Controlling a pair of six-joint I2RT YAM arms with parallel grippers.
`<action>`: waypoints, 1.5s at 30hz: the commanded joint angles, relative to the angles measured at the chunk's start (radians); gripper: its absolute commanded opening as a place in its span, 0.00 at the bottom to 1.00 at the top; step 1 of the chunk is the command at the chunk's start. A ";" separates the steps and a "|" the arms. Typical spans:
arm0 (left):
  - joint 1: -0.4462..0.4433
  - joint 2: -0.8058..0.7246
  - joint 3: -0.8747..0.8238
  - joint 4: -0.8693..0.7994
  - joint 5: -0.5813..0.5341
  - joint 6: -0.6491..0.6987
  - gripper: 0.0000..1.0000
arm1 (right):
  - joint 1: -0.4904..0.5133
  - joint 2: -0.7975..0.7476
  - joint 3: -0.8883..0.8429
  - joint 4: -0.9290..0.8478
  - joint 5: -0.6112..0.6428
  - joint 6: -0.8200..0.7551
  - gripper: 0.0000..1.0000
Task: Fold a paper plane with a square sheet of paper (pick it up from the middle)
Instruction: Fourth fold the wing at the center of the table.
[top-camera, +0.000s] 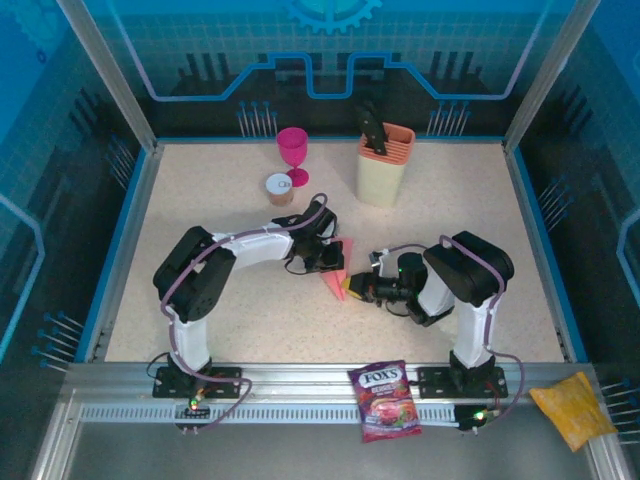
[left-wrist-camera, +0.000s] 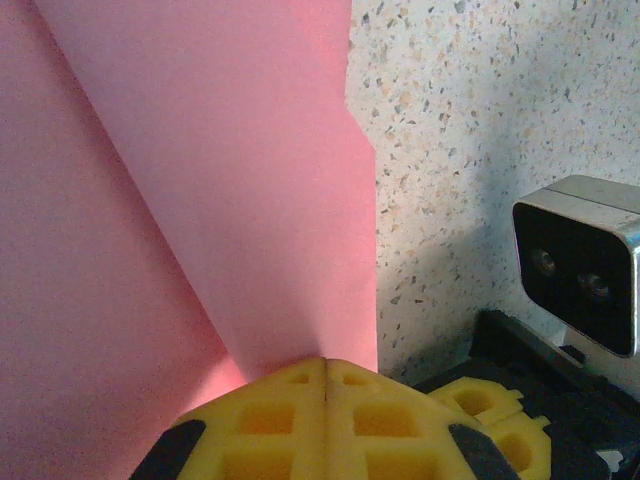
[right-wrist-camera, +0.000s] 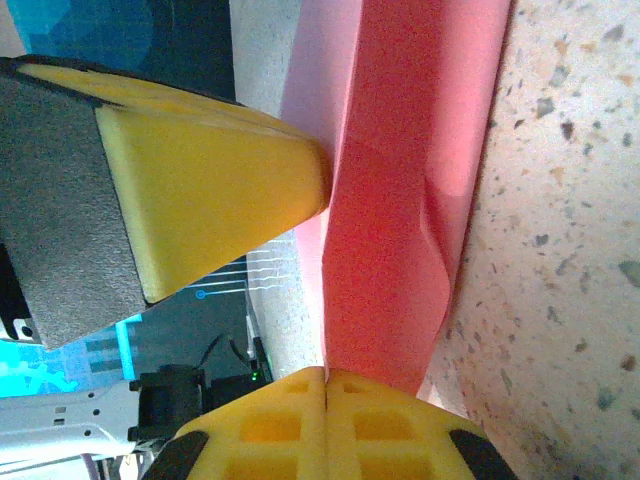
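Gripping paper plane (top-camera: 333, 280) | left end effector (left-wrist-camera: 326, 372), right end effector (right-wrist-camera: 326, 380) clamped on it | partly hidden

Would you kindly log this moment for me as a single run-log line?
stage: mid-fold | paper: pink, folded, between both grippers | left gripper: shut on paper | right gripper: shut on paper

One folded pink paper (top-camera: 337, 282), one goblet (top-camera: 293, 150), one cup (top-camera: 279, 187), one holder (top-camera: 385, 170) — two bags (top-camera: 384, 398) (top-camera: 572, 408).
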 joint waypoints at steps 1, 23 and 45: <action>-0.006 0.023 0.023 0.016 0.005 0.027 0.00 | -0.008 0.134 -0.042 -0.371 0.143 -0.046 0.00; -0.006 -0.009 -0.053 0.063 -0.016 0.024 0.00 | -0.007 0.105 0.013 -0.573 0.148 -0.121 0.00; 0.034 0.015 0.006 0.052 -0.037 0.054 0.03 | -0.005 0.052 0.070 -0.807 0.185 -0.217 0.00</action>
